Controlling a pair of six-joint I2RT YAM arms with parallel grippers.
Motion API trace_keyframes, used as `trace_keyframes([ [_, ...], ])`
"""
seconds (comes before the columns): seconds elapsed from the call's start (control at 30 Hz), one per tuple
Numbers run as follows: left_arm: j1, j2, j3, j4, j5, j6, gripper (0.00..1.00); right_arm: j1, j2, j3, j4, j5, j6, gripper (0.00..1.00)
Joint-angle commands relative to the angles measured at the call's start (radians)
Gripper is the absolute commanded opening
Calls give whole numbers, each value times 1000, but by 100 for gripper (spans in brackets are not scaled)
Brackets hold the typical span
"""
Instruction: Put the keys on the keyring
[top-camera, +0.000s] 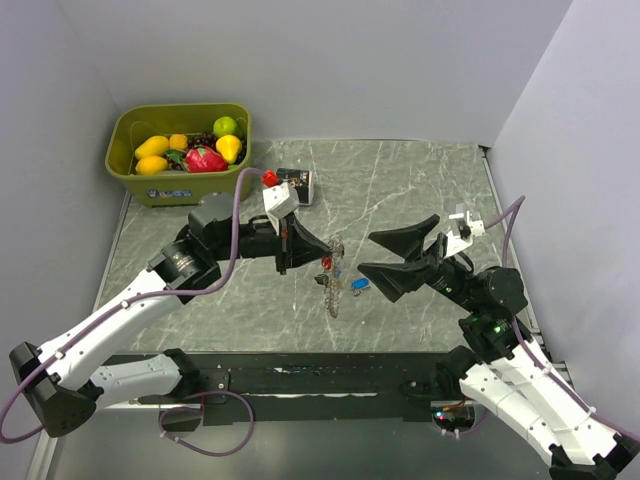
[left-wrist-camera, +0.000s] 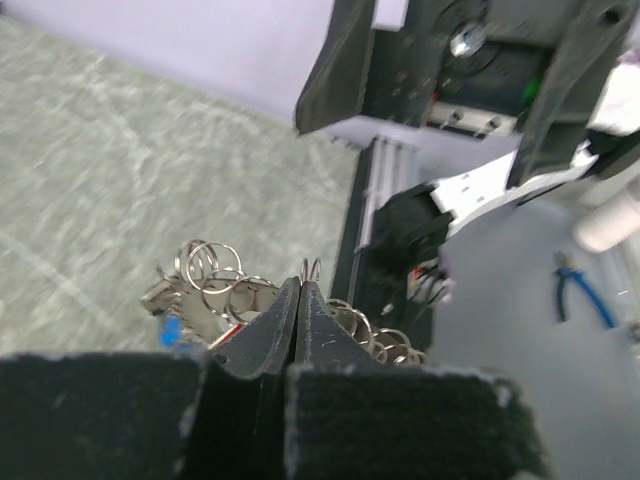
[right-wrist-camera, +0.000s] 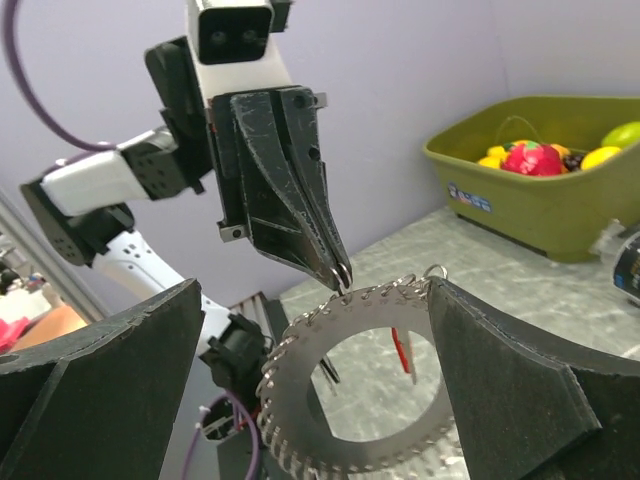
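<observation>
So your grey marbled counter (top-camera: 420, 190) is carrying everything here, and both arms are reaching in over the middle of it: the left arm (top-camera: 120, 315) is coming from the near left and the right arm (top-camera: 520, 385) from the near right. A green bin (top-camera: 180, 192) full of fruit is sitting at the far left corner, well apart from the action.

Your left jaws are pressing fully together, and their tips are pinching the top edge of the keyring (right-wrist-camera: 290, 365). The ring is hanging off them above the counter, between the two arms. In the right wrist view it's facing that camera like a toothed wheel.

Your right jaws are standing spread as wide as they go and gripping nothing. The ring is sitting just beyond the fingertips, and I can't tell if the right-hand one is brushing it.

A small black can (top-camera: 298, 186) is sitting just right of the bin.

Small silver rings (right-wrist-camera: 272, 405) are fringing the ring all the way round. A blue-headed key (top-camera: 360, 284) is showing just right of it, and I can't tell if that one is dangling or lying on the counter
</observation>
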Motion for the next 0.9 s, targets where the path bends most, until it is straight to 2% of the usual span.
trace_keyframes([
  [0.0,-7,-41,73,-116,-74,157,1,4,-25,38,-42,27,-39,100],
  [0.23,-20,-86,69,-187,-94,314,1,6,-25,37,-98,20,-57,100],
  [0.5,-35,-213,-17,-108,-91,427,1,6,-40,40,-222,21,-102,100],
  [0.87,-38,-297,-26,-163,-52,657,1,6,-48,34,-311,69,-116,100],
])
